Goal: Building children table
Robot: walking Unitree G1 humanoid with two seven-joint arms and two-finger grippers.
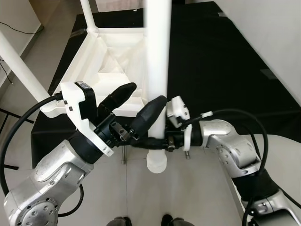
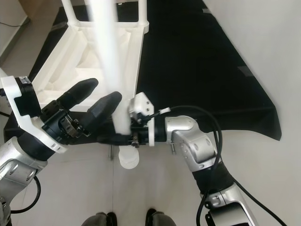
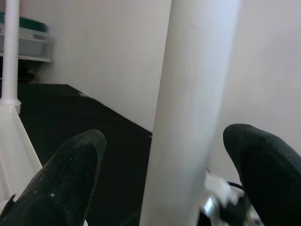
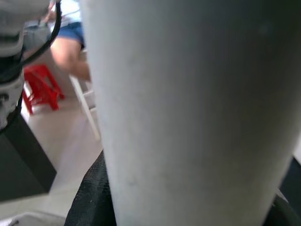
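A long white table leg (image 1: 156,56) stands upright in front of me, its lower end (image 1: 156,165) hanging well above the floor. My right gripper (image 1: 157,143) is shut on the leg near that end; in the right wrist view the leg (image 4: 188,103) is pressed close against a black finger (image 4: 91,197). My left gripper (image 1: 134,107) is open, one finger on each side of the leg and a gap on both sides in the left wrist view (image 3: 164,137). Behind lies the white tabletop (image 1: 110,56), upside down.
The tabletop rests on a black mat (image 1: 211,61). Three fitted legs rise from it, one at the left (image 1: 21,66) and two at the far corners (image 1: 88,14). A person's legs (image 4: 70,42) and a red stool (image 4: 40,87) are nearby. A white wall runs along the right.
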